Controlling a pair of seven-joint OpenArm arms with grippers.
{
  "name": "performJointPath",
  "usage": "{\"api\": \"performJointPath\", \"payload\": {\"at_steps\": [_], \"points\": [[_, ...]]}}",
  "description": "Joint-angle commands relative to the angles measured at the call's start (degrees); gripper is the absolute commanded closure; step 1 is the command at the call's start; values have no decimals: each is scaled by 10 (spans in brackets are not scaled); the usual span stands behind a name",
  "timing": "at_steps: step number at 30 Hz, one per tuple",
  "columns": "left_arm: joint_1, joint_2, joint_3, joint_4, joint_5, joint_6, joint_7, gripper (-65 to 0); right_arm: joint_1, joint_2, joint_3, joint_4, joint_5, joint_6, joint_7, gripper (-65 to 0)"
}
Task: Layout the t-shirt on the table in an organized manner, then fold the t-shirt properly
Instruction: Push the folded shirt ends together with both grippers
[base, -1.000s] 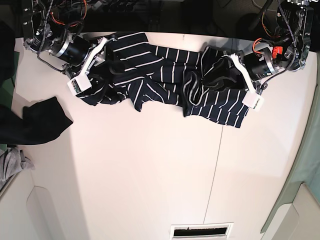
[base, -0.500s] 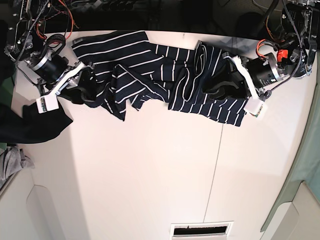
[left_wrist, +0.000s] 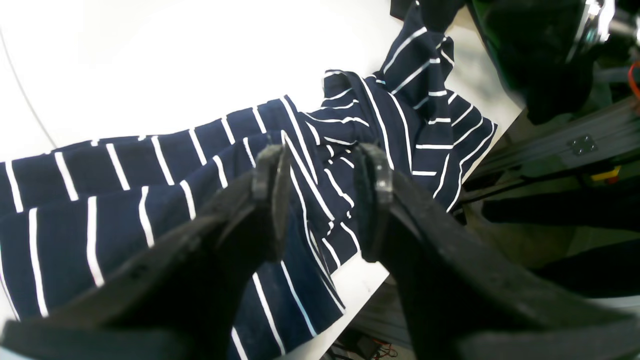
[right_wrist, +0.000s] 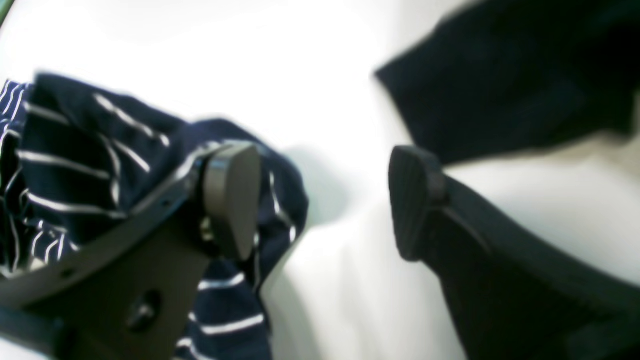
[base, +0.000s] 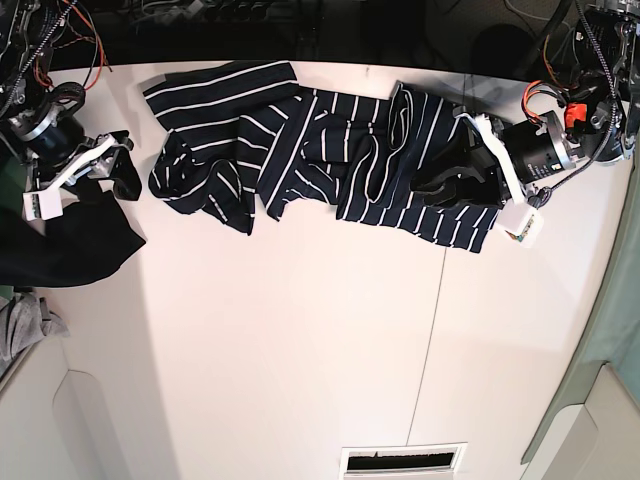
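The navy, white-striped t-shirt (base: 300, 150) lies stretched and wrinkled along the far edge of the white table (base: 300, 350). My left gripper (base: 428, 180) hovers above the shirt's right end. In the left wrist view the t-shirt (left_wrist: 150, 200) lies beyond that gripper's (left_wrist: 322, 195) narrowly parted fingers. My right gripper (base: 120, 165) hangs open just left of the shirt's left end. In the right wrist view the right gripper (right_wrist: 325, 200) holds nothing, with bare table between its fingers and the t-shirt (right_wrist: 90, 150) beside its left finger.
A plain dark cloth (base: 60, 250) lies at the table's left edge, close under the right gripper, and also shows as the dark cloth (right_wrist: 500, 75) in the right wrist view. A small grey cloth (base: 20, 330) sits further forward. A thin seam (base: 430, 330) crosses the tabletop.
My right gripper has opened, let go of the shirt's left end and drawn away to the left. The shirt now lies more stretched out. The left gripper has shifted slightly right.
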Motion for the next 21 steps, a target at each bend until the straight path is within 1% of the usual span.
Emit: {"api": "performJointPath", "payload": {"at_steps": [1, 5, 8, 11, 12, 13, 15, 21], "points": [[-4, -5, -3, 10, -11, -5, -10, -241, 3, 6, 0, -10, 19, 6, 10, -401], [-4, -5, -3, 10, 9, -5, -13, -241, 5, 3, -11, -84, 56, 23, 10, -401], [-4, -5, -4, 9, 39, -5, -17, -241, 5, -4, -23, -118, 81, 29, 10, -401], [-4, -5, -12, 4, 71, -5, -33, -241, 5, -15, -41, -126, 80, 31, 10, -401], [-4, -5, -19, -2, 75, -3, -41, -241, 5, -19, -48, -126, 80, 31, 10, -401], [-4, -5, -28, -9, 78, 11, -48, -241, 6, -24, -56, -126, 80, 31, 10, -401], [-4, -5, -51, -27, 77, 14, -55, -241, 6, -30, -73, -126, 80, 31, 13, -401], [-5, -5, -110, -87, 77, 14, -58, -241, 14, -49, -114, -126, 30, 28, 33, -398]]}}
